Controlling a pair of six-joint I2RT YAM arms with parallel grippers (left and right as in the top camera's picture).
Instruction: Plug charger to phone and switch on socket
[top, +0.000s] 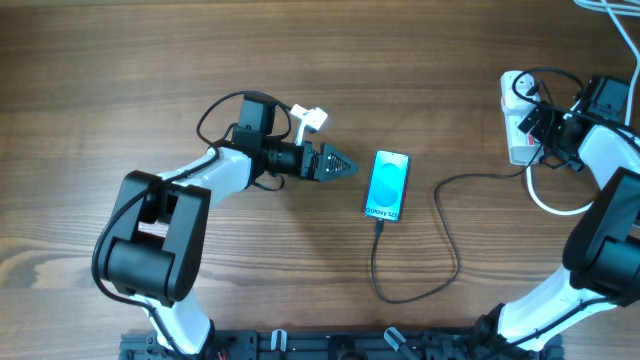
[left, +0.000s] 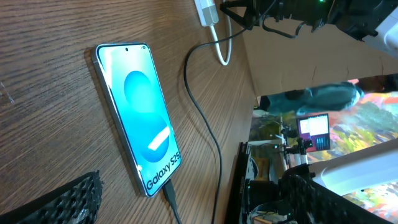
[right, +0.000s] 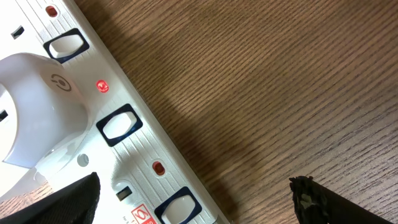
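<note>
The phone (top: 388, 185) lies flat at the table's middle with a teal-blue oval on its screen; it also shows in the left wrist view (left: 138, 112). The thin black charger cable (top: 446, 262) has its plug tip (left: 168, 194) in the phone's near short end and loops right towards the socket (top: 516, 120). The white socket strip (right: 134, 158) has rocker switches; one red light (right: 101, 86) glows beside a white plug body (right: 34, 118). My left gripper (top: 340, 165) is open and empty, just left of the phone. My right gripper (right: 193, 199) is open and empty over the strip.
A thick white lead (top: 545, 200) curls from the strip near my right arm. A small white part (top: 312, 118) sits by my left wrist. A dark rail (top: 330, 345) runs along the table's front edge.
</note>
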